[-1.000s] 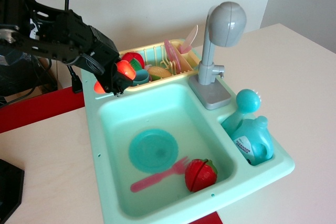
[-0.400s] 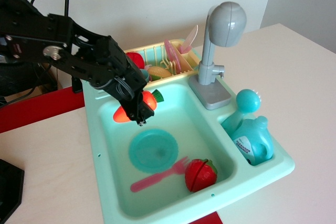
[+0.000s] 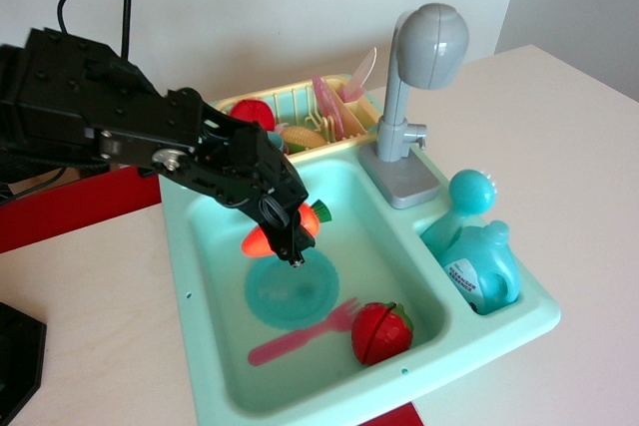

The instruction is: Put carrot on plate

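The orange toy carrot (image 3: 262, 239) with a green stub top is held in my black gripper (image 3: 285, 231), which is shut on it. It hangs just above the round teal plate (image 3: 292, 288), over the plate's upper left rim. The plate lies flat on the floor of the mint green toy sink (image 3: 200, 346). The carrot's middle is hidden by the gripper fingers.
A pink fork (image 3: 300, 334) and a red strawberry-like toy (image 3: 381, 331) lie in the sink in front of the plate. A grey faucet (image 3: 419, 87) stands at the back right. A yellow dish rack (image 3: 300, 127) with toys sits behind. A teal bottle (image 3: 479, 256) stands at right.
My gripper has carried the carrot from the dish rack area down and to the right into the sink, and now it hangs just above the teal plate.
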